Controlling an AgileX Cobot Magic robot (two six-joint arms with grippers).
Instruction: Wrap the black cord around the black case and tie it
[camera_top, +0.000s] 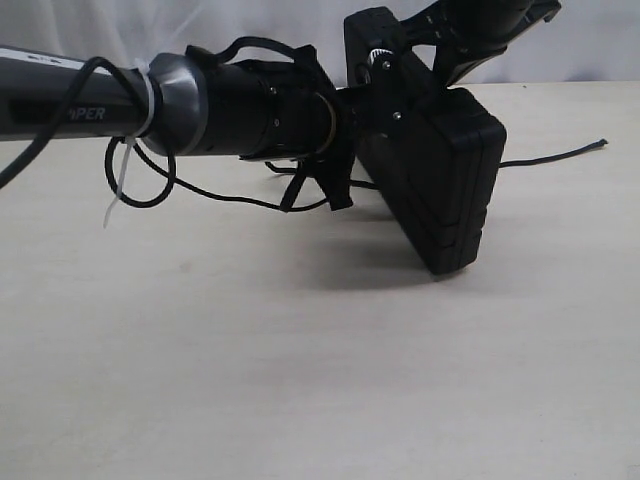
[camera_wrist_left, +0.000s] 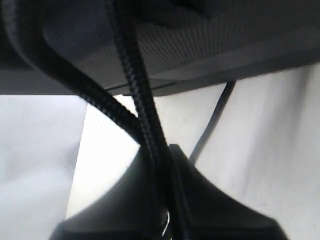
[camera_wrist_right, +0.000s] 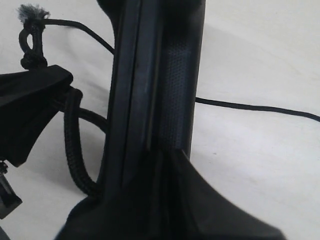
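Observation:
The black case (camera_top: 450, 180) hangs tilted above the table, and my right gripper (camera_top: 446, 70) comes down from the upper right, shut on its top edge. The right wrist view shows that gripper (camera_wrist_right: 167, 155) clamped on the case's rim (camera_wrist_right: 160, 90). My left gripper (camera_top: 335, 185) reaches in from the left, right beside the case. In its wrist view the left gripper (camera_wrist_left: 167, 155) is shut on the black cord (camera_wrist_left: 147, 125), which runs up against the case (camera_wrist_left: 210, 45). The cord's knotted, frayed end (camera_wrist_right: 31, 35) sits by the left gripper (camera_wrist_right: 30, 110). The remaining cord (camera_top: 545, 157) trails across the table to the right.
A beige table (camera_top: 300, 380) spreads out in front, with a white backdrop behind it. The left arm carries a glossy cable loop (camera_top: 150, 190) and a white zip tie (camera_top: 125, 170) hanging well above the tabletop.

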